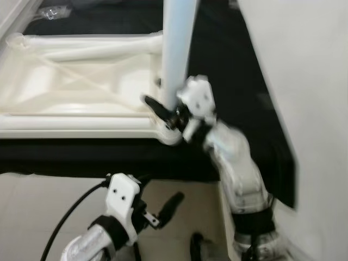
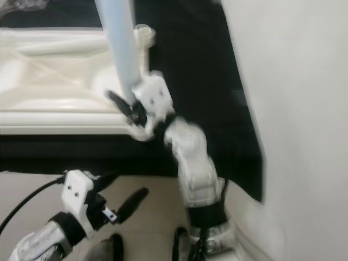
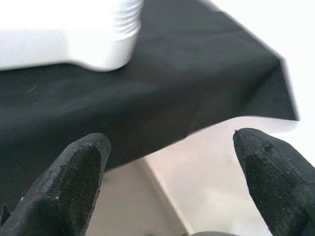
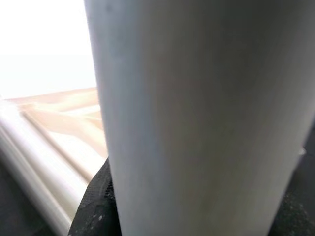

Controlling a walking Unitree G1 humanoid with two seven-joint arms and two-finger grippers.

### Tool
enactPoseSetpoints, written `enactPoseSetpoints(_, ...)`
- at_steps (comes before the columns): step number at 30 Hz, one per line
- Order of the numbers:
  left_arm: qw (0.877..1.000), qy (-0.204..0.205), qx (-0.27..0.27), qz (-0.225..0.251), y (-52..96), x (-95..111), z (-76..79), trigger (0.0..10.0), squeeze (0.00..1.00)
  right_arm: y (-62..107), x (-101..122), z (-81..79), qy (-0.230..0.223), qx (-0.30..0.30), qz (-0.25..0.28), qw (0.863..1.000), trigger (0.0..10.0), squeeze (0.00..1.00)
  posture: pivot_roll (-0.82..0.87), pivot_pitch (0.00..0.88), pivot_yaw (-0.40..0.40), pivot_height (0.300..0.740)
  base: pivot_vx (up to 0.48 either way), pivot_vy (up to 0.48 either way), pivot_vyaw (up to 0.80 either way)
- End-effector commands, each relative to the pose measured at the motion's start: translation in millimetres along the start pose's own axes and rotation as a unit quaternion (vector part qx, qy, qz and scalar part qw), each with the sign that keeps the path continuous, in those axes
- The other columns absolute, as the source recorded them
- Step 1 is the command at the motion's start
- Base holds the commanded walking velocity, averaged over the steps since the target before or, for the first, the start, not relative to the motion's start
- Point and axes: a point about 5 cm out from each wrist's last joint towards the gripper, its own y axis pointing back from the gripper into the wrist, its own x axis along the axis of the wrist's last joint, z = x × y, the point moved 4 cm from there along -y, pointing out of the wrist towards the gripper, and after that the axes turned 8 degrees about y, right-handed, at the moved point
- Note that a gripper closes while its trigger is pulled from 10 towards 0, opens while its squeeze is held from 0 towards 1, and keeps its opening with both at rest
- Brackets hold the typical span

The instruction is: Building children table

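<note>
The right gripper (image 1: 163, 111) clamps its two black fingers around the foot of a pale blue table leg (image 1: 178, 49), which stands upright in the near right corner socket of the upturned white tabletop (image 1: 81, 117). In the right wrist view the leg (image 4: 206, 118) fills the space between the finger pads, one dark pad (image 4: 96, 206) pressed against its side. The tabletop lies underside up, its moulded ribs showing, on a black cloth (image 1: 228, 60) spread over a work table beside a white wall (image 1: 310, 81) on the right. A second corner socket shows at the tabletop's far right, just behind the leg. The left gripper (image 1: 163, 215) hovers low and near, over pale floor (image 1: 32, 201) short of the cloth's near edge, its fingers spread wide and empty; its wrist view looks past both fingertips (image 3: 74, 172) at the cloth and the ribbed white corner socket (image 3: 115, 29) of the tabletop. A small clear bag (image 1: 51, 13), its contents too blurred to tell, lies on the cloth at the far left.

The step in hand appears to be seating this leg in its socket. The next move likely calls for keeping the leg vertical while pressing or twisting it home, then letting go only once it stands firm. Whether it is fully seated cannot be told.
</note>
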Motion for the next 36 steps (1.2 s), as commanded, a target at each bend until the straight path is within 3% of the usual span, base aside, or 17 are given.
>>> enactPoseSetpoints(1, 1.000, -0.003, 0.005, -0.009, -1.6, -6, -1.6, 10.0, 0.00, 23.3, -92, -24.7, -0.069, 0.000, -0.222, 0.973, 10.0, 0.00, 0.10, 0.341, -0.053, 0.740, 0.000, 0.000, 0.00)
enactPoseSetpoints(3, 1.000, -0.003, 0.005, -0.009, -1.6, -6, -1.6, 10.0, 0.00, 23.3, -92, -24.7, -0.069, 0.000, -0.222, 0.973, 10.0, 0.00, 0.10, 0.341, -0.053, 0.740, 0.000, 0.000, 0.00)
enactPoseSetpoints(5, 1.000, -0.002, 0.007, -0.007, -5.3, -8, -4.0, 10.0, 0.00, -2.3, -88, -12.5, -0.065, -0.005, -0.202, 0.977, 10.0, 0.00, 0.09, 0.321, -0.073, 0.740, 0.000, 0.000, 0.00)
enactPoseSetpoints(11, 1.000, 0.000, 0.016, -0.002, -8.7, -10, -6.8, 10.0, 0.00, -11.5, -86, -3.9, -0.081, -0.002, -0.194, 0.978, 10.0, 0.00, 0.09, 0.304, -0.086, 0.740, 0.000, 0.000, 0.00)
enactPoseSetpoints(13, 1.000, -0.001, 0.019, 0.000, -10.7, -11, -7.6, 10.0, 0.00, -12.6, -76, -11.9, -0.138, 0.015, -0.178, 0.974, 10.0, 0.00, 0.09, 0.295, -0.085, 0.740, 0.000, 0.000, 0.00)
enactPoseSetpoints(14, 1.000, -0.002, 0.019, 0.001, -11.9, -12, -7.7, 10.0, 0.00, -14.9, -58, -25.2, -0.185, 0.085, -0.133, 0.970, 10.0, 0.00, 0.10, 0.290, -0.082, 0.740, 0.000, 0.000, 0.00)
enactPoseSetpoints(16, 1.000, -0.002, 0.018, 0.001, -12.1, -12, -7.6, 10.0, 0.00, -14.5, -51, -29.8, -0.193, 0.117, -0.114, 0.968, 10.0, 0.00, 0.10, 0.290, -0.082, 0.740, 0.000, 0.000, 0.00)
enactPoseSetpoints(17, 1.000, -0.003, 0.018, 0.001, -12.4, -12, -7.4, 10.0, 0.00, -11.8, -46, -31.6, -0.183, 0.160, -0.098, 0.965, 10.0, 0.00, 0.10, 0.288, -0.081, 0.740, 0.000, 0.000, 0.00)
enactPoseSetpoints(19, 1.000, -0.003, 0.017, 0.002, -12.8, -12, -7.2, 10.0, 0.00, -9.5, -44, -32.2, -0.174, 0.185, -0.093, 0.963, 10.0, 0.00, 0.10, 0.288, -0.081, 0.740, 0.000, 0.000, 0.00)
enactPoseSetpoints(21, 1.000, -0.004, 0.017, 0.003, -13.4, -12, -6.8, 10.0, 0.00, -0.7, -40, -30.7, -0.167, 0.260, -0.077, 0.948, 10.0, 0.00, 0.10, 0.286, -0.080, 0.740, 0.000, 0.000, 0.00)
enactPoseSetpoints(22, 1.000, -0.004, 0.017, 0.003, -13.4, -12, -6.8, 10.0, 0.00, -0.7, -40, -30.7, -0.167, 0.260, -0.077, 0.948, 10.0, 0.00, 0.10, 0.286, -0.080, 0.740, 0.000, 0.000, 0.00)
enactPoseSetpoints(25, 1.000, -0.003, 0.017, 0.008, -13.0, -11, -5.5, 10.0, 0.00, 8.7, -40, -13.9, -0.127, 0.360, -0.043, 0.923, 10.0, 0.00, 0.10, 0.294, -0.084, 0.740, 0.000, 0.000, 0.00)
enactPoseSetpoints(29, 1.000, -0.001, 0.019, 0.010, -11.5, -10, -4.9, 10.0, 0.00, 10.3, -41, -8.8, -0.107, 0.390, -0.033, 0.914, 10.0, 0.00, 0.11, 0.306, -0.080, 0.740, 0.000, 0.000, 0.00)
enactPoseSetpoints(31, 1.000, 0.000, 0.020, 0.012, -9.5, -8, -3.9, 10.0, 0.00, 10.9, -43, -11.2, -0.097, 0.418, -0.033, 0.903, 10.0, 0.00, 0.12, 0.321, -0.075, 0.740, 0.000, 0.000, 0.00)
enactPoseSetpoints(33, 1.000, 0.001, 0.020, 0.012, -8.5, -8, -3.4, 10.0, 0.00, 7.2, -47, -12.6, -0.094, 0.421, -0.039, 0.902, 10.0, 0.00, 0.12, 0.323, -0.076, 0.740, 0.000, 0.000, 0.00)
enactPoseSetpoints(36, 1.000, 0.003, 0.020, 0.012, -6.3, -7, -2.0, 10.0, 0.00, -7.8, -63, -13.2, -0.085, 0.379, -0.078, 0.918, 10.0, 0.00, 0.13, 0.332, -0.082, 0.740, 0.000, 0.000, 0.00)
